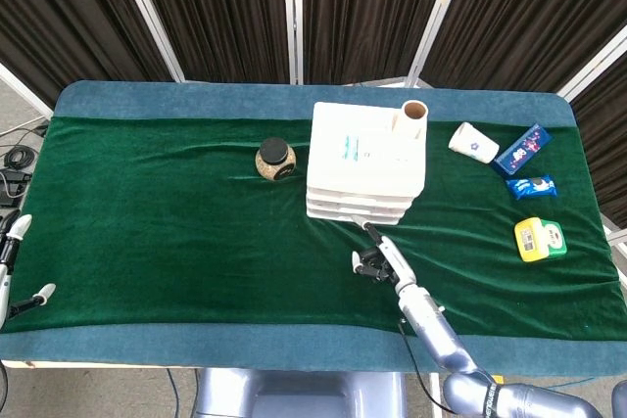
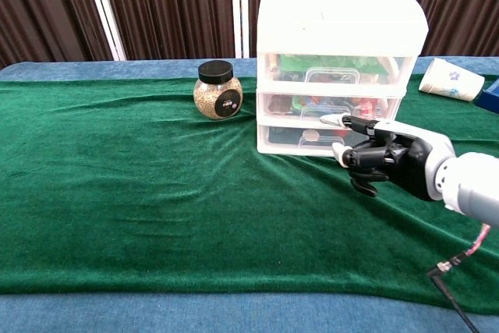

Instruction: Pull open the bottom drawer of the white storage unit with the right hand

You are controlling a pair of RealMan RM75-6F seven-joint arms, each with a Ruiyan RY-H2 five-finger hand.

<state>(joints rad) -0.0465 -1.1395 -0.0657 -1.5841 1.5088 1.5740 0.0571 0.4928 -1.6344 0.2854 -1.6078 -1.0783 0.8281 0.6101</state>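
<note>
While empty, right hand (image 2: pixel 383 158) half-curled, one finger extended, just before bottom drawer (image 2: pixel 323 139).

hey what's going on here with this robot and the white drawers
The right robot hand is reaching toward the front of the white storage unit, level with its bottom drawer. All three drawers look closed, and the hand holds nothing, one finger extended and the rest curled. The left robot hand sits idle at the table's edge. A jar stands beside the unit.
</note>
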